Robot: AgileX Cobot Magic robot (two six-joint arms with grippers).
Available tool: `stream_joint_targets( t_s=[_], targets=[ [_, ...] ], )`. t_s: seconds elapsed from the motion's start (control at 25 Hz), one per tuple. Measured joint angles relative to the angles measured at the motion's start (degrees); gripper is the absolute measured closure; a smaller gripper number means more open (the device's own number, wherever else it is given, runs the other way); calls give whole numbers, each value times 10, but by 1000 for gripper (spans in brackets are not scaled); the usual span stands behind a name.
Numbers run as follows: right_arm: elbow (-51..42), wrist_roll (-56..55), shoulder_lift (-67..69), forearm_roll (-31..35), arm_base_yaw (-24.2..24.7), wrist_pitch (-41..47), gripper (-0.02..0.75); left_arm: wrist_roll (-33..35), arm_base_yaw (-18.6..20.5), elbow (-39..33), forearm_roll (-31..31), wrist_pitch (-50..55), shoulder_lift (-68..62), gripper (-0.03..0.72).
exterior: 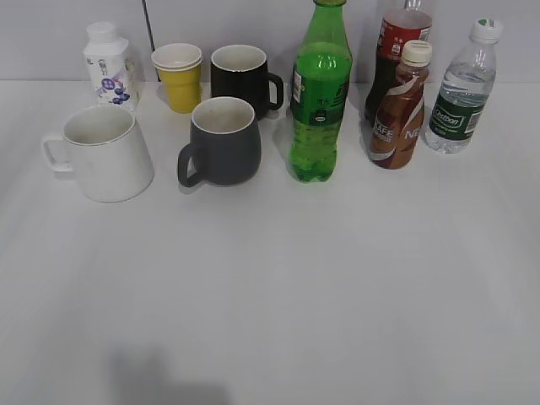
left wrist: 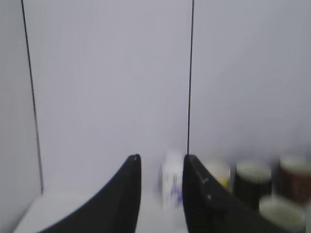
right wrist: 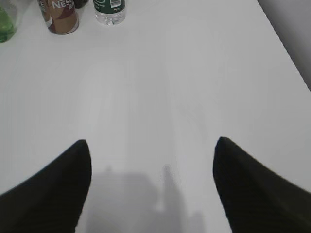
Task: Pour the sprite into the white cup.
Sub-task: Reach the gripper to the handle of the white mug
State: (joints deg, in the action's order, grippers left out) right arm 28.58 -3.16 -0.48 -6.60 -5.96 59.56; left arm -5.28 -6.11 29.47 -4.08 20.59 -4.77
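The sprite (exterior: 321, 93), a tall translucent green bottle with a green label, stands upright at the back middle of the table; its base shows at the top left of the right wrist view (right wrist: 6, 24). The white cup (exterior: 103, 152), a large white mug with a squared handle on its left, stands at the left. Neither gripper shows in the exterior view. My left gripper (left wrist: 162, 160) is open and empty, well back from the objects, its view blurred. My right gripper (right wrist: 151, 143) is wide open and empty above bare table, short of the bottles.
A dark grey mug (exterior: 221, 141) stands between the white cup and the sprite. Behind are a yellow paper cup (exterior: 179, 78), a black mug (exterior: 243, 78) and a small white bottle (exterior: 108, 66). At the right stand a cola bottle (exterior: 396, 51), a brown coffee bottle (exterior: 402, 105) and a clear water bottle (exterior: 462, 89).
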Motion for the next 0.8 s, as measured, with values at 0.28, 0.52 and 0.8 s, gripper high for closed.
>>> stream_joint_targets(
  t_s=[0.28,0.52,0.8],
  targets=[
    [0,0,0,0,0,0,152,0,0,-37,-24,-271,-195,454],
    [0,0,0,0,0,0,152,0,0,-40,-49,-483,-470,449],
    [0,0,0,0,0,0,152,4,4,-41,1,-690,-725,449]
  ],
)
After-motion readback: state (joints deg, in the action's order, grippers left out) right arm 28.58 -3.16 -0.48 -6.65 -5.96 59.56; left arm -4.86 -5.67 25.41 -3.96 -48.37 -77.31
